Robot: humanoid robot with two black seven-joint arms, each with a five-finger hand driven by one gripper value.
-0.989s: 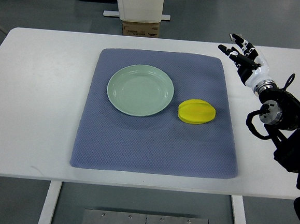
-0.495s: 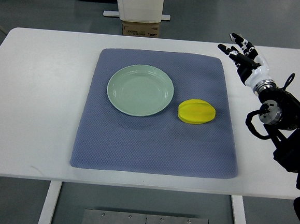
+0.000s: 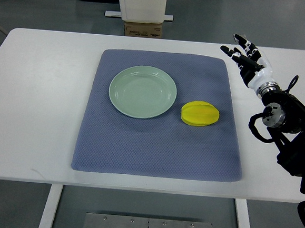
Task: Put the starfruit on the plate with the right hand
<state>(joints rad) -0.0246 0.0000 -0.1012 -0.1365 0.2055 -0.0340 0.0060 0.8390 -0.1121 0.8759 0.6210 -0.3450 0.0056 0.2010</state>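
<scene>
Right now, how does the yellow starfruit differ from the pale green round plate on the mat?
The yellow starfruit is bright, ridged and lumpy; the pale green round plate is smooth, flat and shallow. The plate covers clearly more area than the starfruit. The plate is empty, and the starfruit lies to its right, apart from the rim. Both rest on the blue-grey mat, untouched by the right hand.

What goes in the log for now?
right hand: open, over table, empty | starfruit: on mat, beside plate | placement: not started

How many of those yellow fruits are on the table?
1. The single starfruit lies on the blue mat, just right of the green plate. Nothing on the table could hide another. The right robot hand hangs open, well away from it.
</scene>
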